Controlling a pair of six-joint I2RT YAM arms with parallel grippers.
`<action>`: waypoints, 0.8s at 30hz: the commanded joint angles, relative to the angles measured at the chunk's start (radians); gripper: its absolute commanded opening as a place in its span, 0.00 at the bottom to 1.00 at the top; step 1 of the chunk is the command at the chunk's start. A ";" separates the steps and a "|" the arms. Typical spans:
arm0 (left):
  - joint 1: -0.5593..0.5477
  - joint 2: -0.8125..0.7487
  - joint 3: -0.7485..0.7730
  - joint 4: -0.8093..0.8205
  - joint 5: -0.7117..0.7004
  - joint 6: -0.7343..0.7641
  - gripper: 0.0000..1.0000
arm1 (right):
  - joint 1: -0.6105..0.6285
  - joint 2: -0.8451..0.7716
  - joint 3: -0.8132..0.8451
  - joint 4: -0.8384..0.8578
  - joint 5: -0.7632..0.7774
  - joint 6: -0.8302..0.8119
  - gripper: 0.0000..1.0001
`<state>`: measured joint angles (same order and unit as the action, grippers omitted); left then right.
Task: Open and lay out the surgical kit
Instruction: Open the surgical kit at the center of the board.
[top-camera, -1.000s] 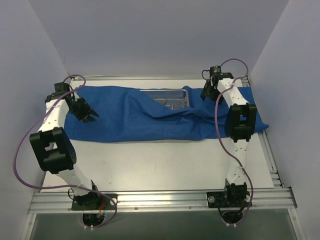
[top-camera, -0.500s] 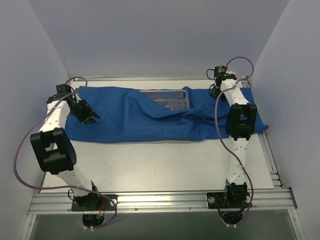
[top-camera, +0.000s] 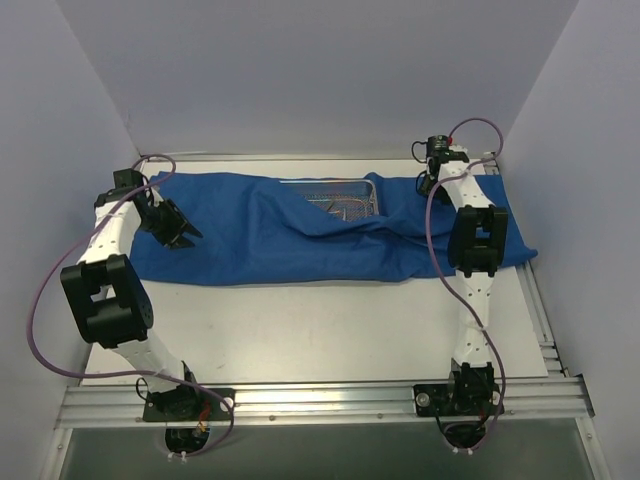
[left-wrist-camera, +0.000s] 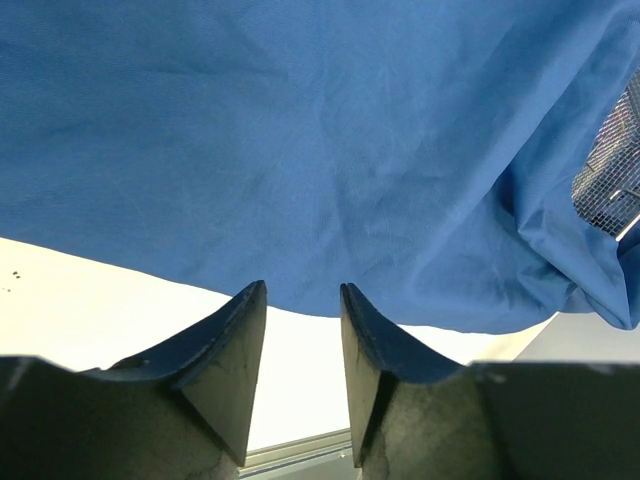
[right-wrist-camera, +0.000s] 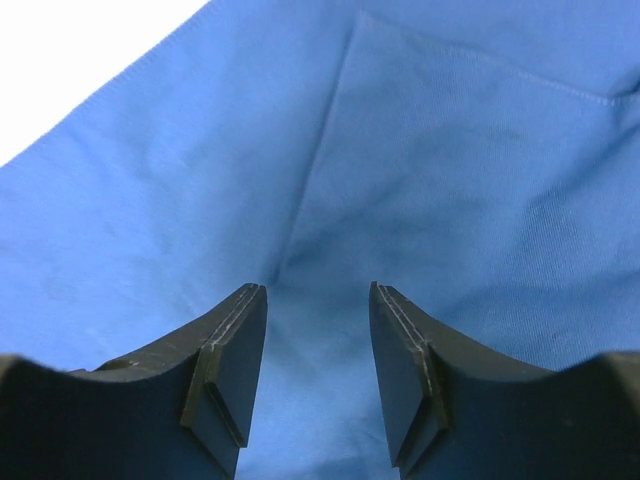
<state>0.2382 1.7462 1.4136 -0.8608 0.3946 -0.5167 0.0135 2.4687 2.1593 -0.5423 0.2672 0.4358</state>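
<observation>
The royal-blue cloth wrap lies spread across the back of the table, bunched over the front of the silver wire-mesh tray. Thin steel instruments show in the tray's uncovered back part. A corner of the mesh shows in the left wrist view. My left gripper is open and empty over the cloth's left part. My right gripper is open and empty just above the cloth's far right part, right of the tray.
The white table top lies in front of the cloth. Grey enclosure walls stand close on the left, right and back. A metal rail runs along the near edge by the arm bases.
My right gripper has moved a little back and to the right over the cloth's far right part. My left gripper has barely moved.
</observation>
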 joint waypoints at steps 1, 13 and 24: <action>-0.004 -0.028 0.002 0.022 0.030 0.007 0.46 | -0.004 0.015 0.053 0.001 0.006 -0.009 0.46; -0.008 -0.054 0.015 0.034 0.058 0.038 0.54 | -0.007 0.061 0.057 -0.021 0.015 -0.011 0.44; -0.013 -0.053 0.027 0.029 0.052 0.038 0.54 | -0.009 0.016 0.059 -0.022 0.033 -0.008 0.13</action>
<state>0.2295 1.7370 1.4128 -0.8547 0.4320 -0.4931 0.0116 2.5153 2.2047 -0.5240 0.2726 0.4267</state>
